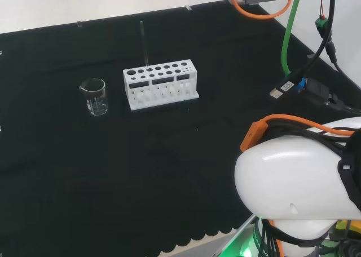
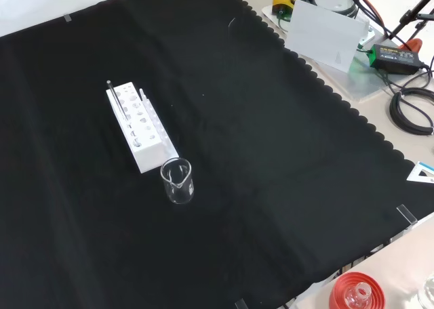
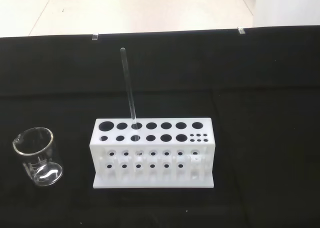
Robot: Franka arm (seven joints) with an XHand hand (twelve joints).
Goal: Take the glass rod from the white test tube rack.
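The white test tube rack (image 1: 161, 86) stands on the black cloth, left of centre in the head view. It also shows in the front view (image 2: 141, 127) and, close up, in the wrist view (image 3: 152, 155). A thin clear glass rod (image 3: 129, 90) stands in a back-row hole near one end of the rack and leans slightly. Its upper part rises well above the rack (image 1: 144, 43) (image 2: 116, 100). Nothing touches the rod or the rack. The wrist camera looks at the rack's long side from some distance and from above.
An empty glass beaker (image 1: 95, 97) (image 2: 178, 181) (image 3: 39, 156) stands beside the rack's end. The arm's white link (image 1: 299, 184) fills the head view's lower right. A red ribbed stand with glassware (image 2: 356, 292) sits off the cloth's edge, and cables (image 2: 410, 106) lie off another edge.
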